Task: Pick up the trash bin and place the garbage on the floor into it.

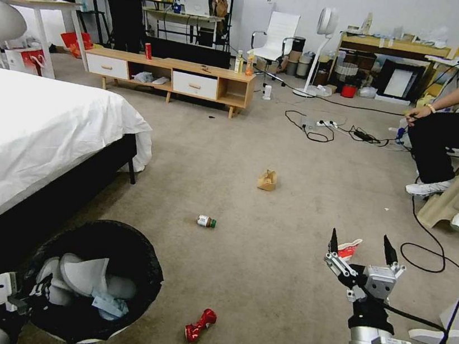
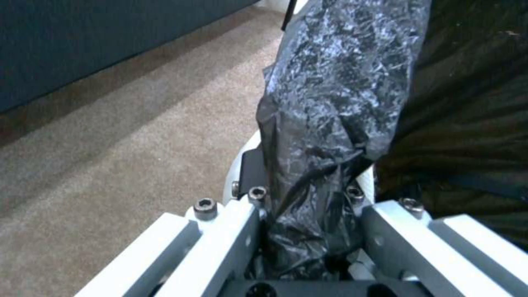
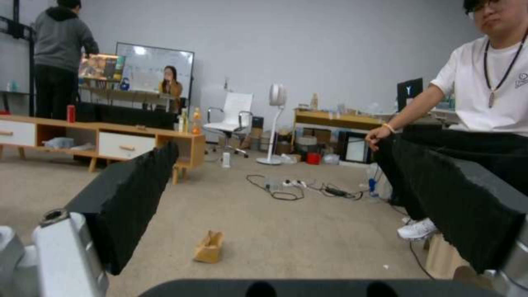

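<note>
A flat beige-grey short-pile carpet, the floor (image 1: 276, 161), runs across the room to a low wooden cabinet (image 1: 168, 76) with white drawers at the upper middle of the head view, while a bed (image 1: 26, 128) under a smooth white sheet fills the left side. At the lower left stands the trash bin (image 1: 92, 281), round, its wide mouth lined with a crinkled glossy black bag (image 2: 335, 95) and holding pale crumpled pieces. The left gripper (image 2: 308, 231) is at the bin's left rim, its white metal fingers pinching the bag-covered edge between them. The garbage lies scattered on the carpet: a crushed shiny red can (image 1: 200, 325) just right of the bin, a small green-capped bottle (image 1: 206, 221) on its side near the centre, a tan paper bag (image 1: 267, 180) upright farther up, and a red-white carton (image 1: 349, 248) behind the right gripper (image 1: 362, 249). That gripper hangs at the lower right, its dark ridged pointed fingers spread wide, holding nothing.
</note>
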Tool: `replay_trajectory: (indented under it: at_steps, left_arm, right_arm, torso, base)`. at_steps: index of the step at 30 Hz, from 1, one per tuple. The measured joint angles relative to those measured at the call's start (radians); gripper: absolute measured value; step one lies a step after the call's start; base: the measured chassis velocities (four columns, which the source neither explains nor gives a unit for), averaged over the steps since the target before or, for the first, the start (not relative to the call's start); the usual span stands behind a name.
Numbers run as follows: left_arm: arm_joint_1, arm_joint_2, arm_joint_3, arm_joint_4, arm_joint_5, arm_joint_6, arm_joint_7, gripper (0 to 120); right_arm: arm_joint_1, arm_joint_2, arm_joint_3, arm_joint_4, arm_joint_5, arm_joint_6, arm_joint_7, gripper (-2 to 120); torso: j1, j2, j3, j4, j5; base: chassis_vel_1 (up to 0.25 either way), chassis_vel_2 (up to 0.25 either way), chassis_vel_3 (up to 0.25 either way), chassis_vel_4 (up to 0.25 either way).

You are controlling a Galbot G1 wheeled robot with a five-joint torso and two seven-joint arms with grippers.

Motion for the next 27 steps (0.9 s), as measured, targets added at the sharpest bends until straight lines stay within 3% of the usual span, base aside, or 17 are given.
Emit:
replay_trajectory:
  at_steps: [27]
  left_arm:
    - [0.005,-0.01,0.0,0.001,0.007,0.002,0.008,7]
  right_arm:
    - [0.012,-0.042,0.001,-0.022,0.014,0.009,-0.006,96]
  torso:
    - [0.0,0.0,0.0,0.0001,0.0]
  base:
    - [0.0,0.0,0.0,0.0]
